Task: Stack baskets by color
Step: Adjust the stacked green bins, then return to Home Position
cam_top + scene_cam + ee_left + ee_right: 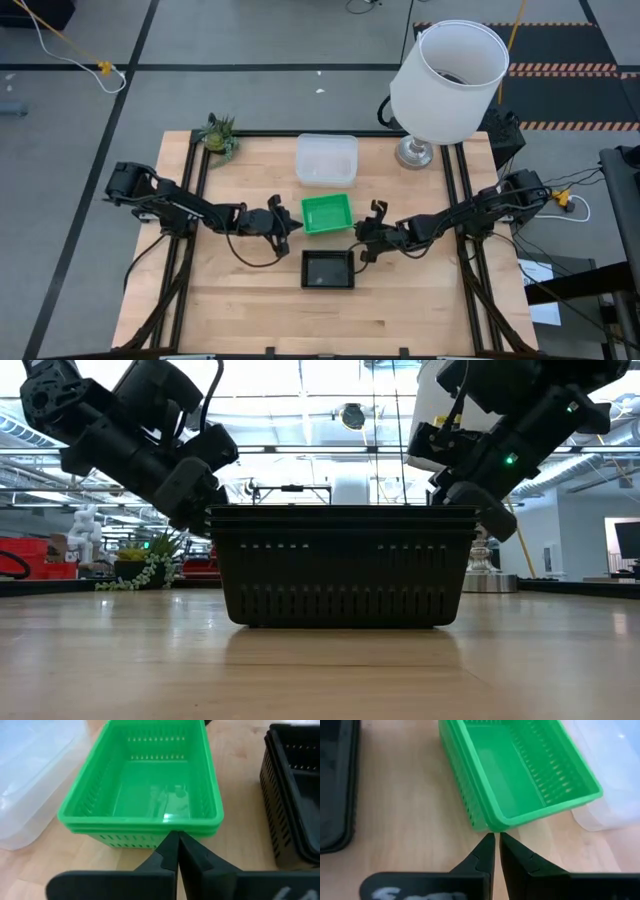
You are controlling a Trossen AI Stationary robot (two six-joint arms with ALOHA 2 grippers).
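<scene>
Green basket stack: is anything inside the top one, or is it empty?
Empty. Both wrist views look into the green basket stack and show only its bare glossy floor.

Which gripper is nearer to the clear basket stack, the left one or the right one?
About the same. The left gripper sits at the green basket stack's left side, diagonally below the clear basket stack. The right gripper is just as low, by the green stack's right corner.

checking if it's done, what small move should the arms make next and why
Probably nudge the crooked green stack straight. The green stack, black stack and clear stack each sit nested by color, and the left gripper and right gripper are shut and empty beside the green one, so nothing looks left to stack.
</scene>
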